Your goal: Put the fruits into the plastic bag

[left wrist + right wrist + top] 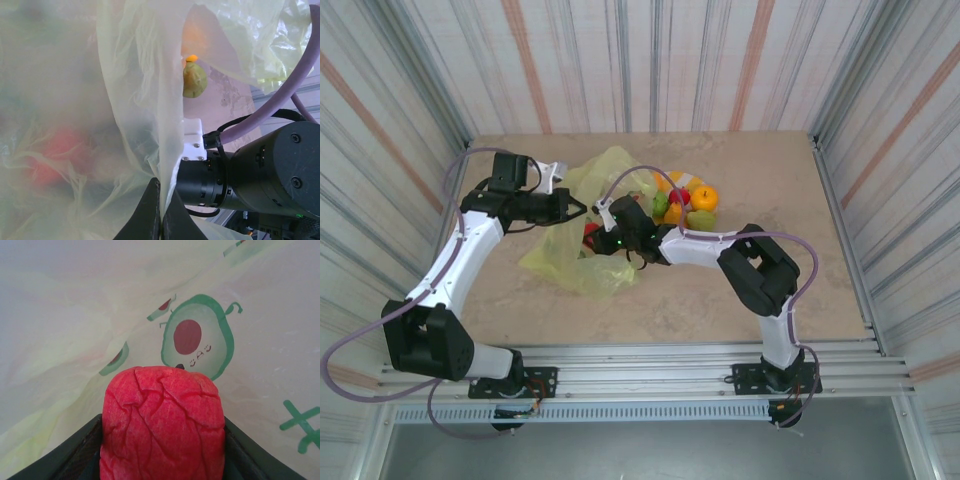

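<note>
The crinkly yellow-green plastic bag [582, 262] lies at the table's middle left. My left gripper [578, 208] is shut on its upper film edge [161, 200] and holds the mouth up. My right gripper [593, 238] reaches into the bag, opening around a wrinkled red fruit [162, 405] between both fingers [80, 452]. The bag's inner wall with an avocado print [197, 337] is just ahead of it. More fruits sit to the right of the bag: an orange one [704, 197], a red one [678, 195] and a green one [700, 219]. A green pear-shaped fruit [194, 81] shows past the film.
The fruits rest on a yellow-and-white striped plate [692, 179] at the back centre. The right arm's black wrist [250, 175] and purple cable [280, 107] lie close beside my left gripper. Striped walls enclose the table on three sides.
</note>
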Robot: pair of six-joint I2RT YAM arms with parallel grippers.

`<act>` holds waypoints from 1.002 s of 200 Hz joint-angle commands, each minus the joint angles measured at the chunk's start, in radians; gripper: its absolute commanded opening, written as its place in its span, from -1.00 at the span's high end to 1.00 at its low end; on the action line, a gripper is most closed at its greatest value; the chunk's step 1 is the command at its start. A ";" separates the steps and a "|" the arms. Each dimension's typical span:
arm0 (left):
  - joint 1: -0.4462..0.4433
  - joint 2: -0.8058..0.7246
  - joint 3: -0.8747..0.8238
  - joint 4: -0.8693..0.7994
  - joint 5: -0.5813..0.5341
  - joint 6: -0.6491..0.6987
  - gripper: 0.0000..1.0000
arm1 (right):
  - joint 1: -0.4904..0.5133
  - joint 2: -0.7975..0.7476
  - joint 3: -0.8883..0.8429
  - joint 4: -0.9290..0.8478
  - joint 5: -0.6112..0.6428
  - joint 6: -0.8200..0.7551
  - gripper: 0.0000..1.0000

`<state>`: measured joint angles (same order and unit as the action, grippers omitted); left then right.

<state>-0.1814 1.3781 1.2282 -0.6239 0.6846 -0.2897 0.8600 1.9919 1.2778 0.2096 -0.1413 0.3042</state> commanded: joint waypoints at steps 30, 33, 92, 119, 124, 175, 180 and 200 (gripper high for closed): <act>0.028 0.016 -0.004 -0.018 0.019 -0.019 1.00 | 0.001 -0.044 0.004 -0.025 0.028 0.027 -0.34; 0.030 0.018 -0.004 -0.019 0.018 -0.019 1.00 | 0.001 -0.048 0.000 -0.026 0.028 0.027 -0.35; 0.046 0.029 -0.004 -0.023 0.023 -0.029 1.00 | -0.007 -0.146 -0.063 -0.047 0.029 0.021 -0.51; 0.051 0.031 -0.001 -0.037 -0.009 -0.026 1.00 | -0.014 -0.226 -0.117 -0.079 0.034 0.002 -0.51; 0.052 0.031 0.000 -0.042 -0.017 -0.026 1.00 | -0.016 -0.244 -0.128 -0.084 0.031 -0.001 -0.50; 0.072 0.038 0.003 -0.055 -0.050 -0.028 1.00 | -0.048 -0.409 -0.251 -0.164 0.041 -0.016 -0.45; 0.075 0.039 0.004 -0.056 -0.053 -0.028 1.00 | -0.054 -0.427 -0.264 -0.169 0.039 -0.016 -0.44; 0.084 0.041 0.002 -0.057 -0.066 -0.029 1.00 | -0.078 -0.500 -0.324 -0.171 0.011 -0.019 -0.43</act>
<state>-0.1123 1.4120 1.2282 -0.6548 0.6426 -0.3134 0.8089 1.5764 1.0107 0.0891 -0.1246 0.3050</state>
